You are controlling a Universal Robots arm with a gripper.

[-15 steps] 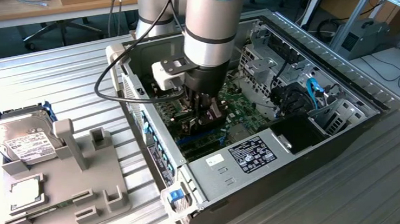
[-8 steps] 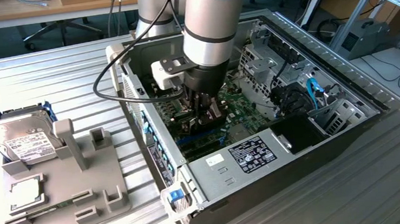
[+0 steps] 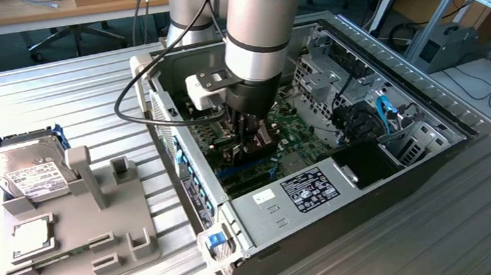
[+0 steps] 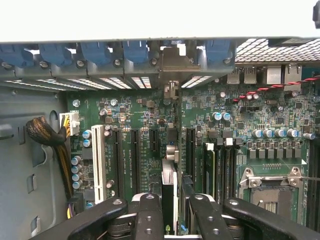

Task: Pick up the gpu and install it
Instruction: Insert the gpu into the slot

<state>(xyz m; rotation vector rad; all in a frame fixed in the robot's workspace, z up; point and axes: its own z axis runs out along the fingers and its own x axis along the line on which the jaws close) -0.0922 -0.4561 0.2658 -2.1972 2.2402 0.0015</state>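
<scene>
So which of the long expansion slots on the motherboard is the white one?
The white slot is the one nearest the yellow-and-black cable bundle, at the end of the row; the other long slots are black.

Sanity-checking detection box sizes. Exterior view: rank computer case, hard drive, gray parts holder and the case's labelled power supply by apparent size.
1. computer case
2. gray parts holder
3. and 4. power supply and hard drive: these look alike, so no ranking between them.
</scene>
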